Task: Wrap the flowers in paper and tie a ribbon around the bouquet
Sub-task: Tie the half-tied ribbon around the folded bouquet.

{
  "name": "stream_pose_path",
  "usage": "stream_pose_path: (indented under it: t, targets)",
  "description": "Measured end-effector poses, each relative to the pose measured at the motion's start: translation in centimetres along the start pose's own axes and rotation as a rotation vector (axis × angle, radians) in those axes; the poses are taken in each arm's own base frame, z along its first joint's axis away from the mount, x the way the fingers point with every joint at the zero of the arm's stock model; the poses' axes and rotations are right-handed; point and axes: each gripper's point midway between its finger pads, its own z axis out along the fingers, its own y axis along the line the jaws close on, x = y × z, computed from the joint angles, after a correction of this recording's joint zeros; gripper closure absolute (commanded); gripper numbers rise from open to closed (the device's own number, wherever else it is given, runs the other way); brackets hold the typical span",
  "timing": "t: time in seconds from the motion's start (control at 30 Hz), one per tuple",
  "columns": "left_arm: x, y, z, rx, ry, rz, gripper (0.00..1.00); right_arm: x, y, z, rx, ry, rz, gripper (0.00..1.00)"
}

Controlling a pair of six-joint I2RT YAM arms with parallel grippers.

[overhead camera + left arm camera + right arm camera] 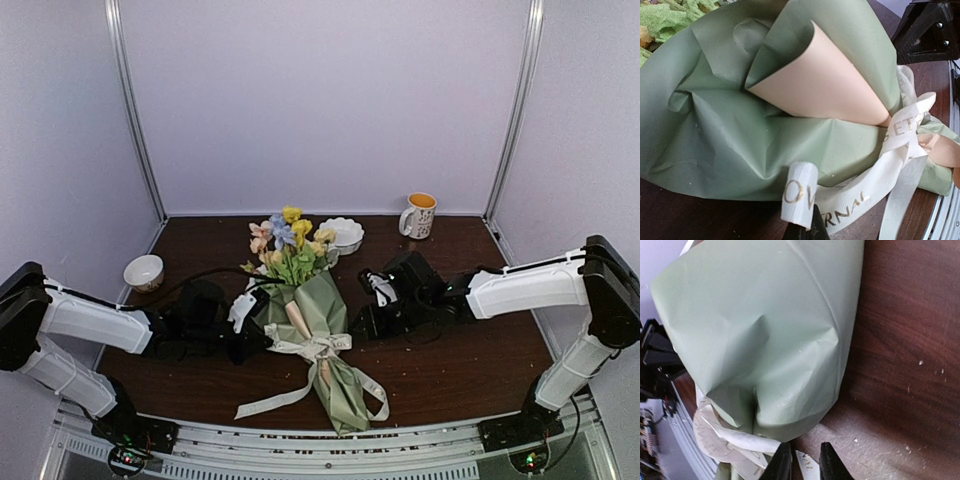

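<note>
Gripper (801,461) slightly parted, ribbon (727,440) perhaps between; paper (765,330) above.

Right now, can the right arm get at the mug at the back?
Probably yes. The right gripper sits beside the bouquet, jaws slightly apart, and only bare table lies between it and the mug. A ribbon end seems to lie between its fingers.

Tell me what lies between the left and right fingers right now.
The bouquet, tied with the ribbon, lies on the table between the left fingers and right fingers; the top view shows it.
</note>
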Motion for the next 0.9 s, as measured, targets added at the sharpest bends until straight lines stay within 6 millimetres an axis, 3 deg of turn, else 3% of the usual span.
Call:
stream_pose_path:
  t: [0.2,0.53,0.77,0.83,0.9]
  targets:
    - [0.1,0.0,0.0,-0.001,0.004,-0.001,1.0,0.5,1.2,0.0,-0.114,0.014,0.021,0.51]
    - [0.1,0.0,0.0,-0.002,0.005,-0.001,1.0,0.4,3.8,0.8,-0.255,0.019,0.027,0.5]
    - [0.1,0.0,0.0,-0.002,0.005,-0.001,1.0,1.5,3.0,1.2,-0.211,0.051,0.029,0.5]
    - [0.2,0.0,0.0,-0.001,0.008,-0.002,1.0,1.8,2.6,1.3,-0.188,0.063,0.029,0.56]
    - [0.2,0.0,0.0,-0.002,0.015,-0.003,1.0,2.1,2.3,1.3,-0.178,0.075,0.025,0.75]
